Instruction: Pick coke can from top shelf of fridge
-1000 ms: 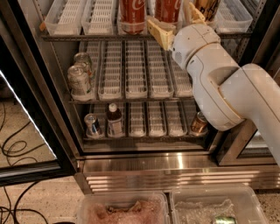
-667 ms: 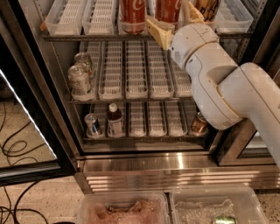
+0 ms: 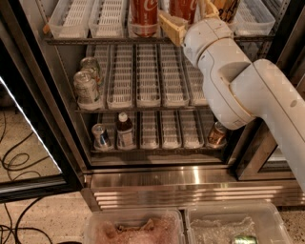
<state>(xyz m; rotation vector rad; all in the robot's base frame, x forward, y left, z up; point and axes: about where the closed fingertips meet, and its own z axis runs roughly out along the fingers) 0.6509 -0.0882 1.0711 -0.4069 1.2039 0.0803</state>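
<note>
Two red coke cans stand on the top shelf (image 3: 76, 40) of the fridge (image 3: 181, 187): one at the left (image 3: 143, 17) and one to its right (image 3: 183, 7), both cut off by the top edge. My gripper (image 3: 189, 16) reaches into the top shelf on a white arm from the right. Its tan fingers (image 3: 172, 27) sit on either side of the right coke can, and the jaws look open around it. The left can stands free, just left of the gripper.
Silver-grey cans (image 3: 86, 88) stand at the left of the middle rack. The bottom rack holds a small can (image 3: 100, 136), a brown bottle (image 3: 125, 130) and a tan-gold can (image 3: 217, 134). The open glass door (image 3: 28, 124) is at the left. Plastic bins (image 3: 136, 228) lie below.
The gripper has moved slightly further into the top shelf around the right coke can. The cans have not moved.
</note>
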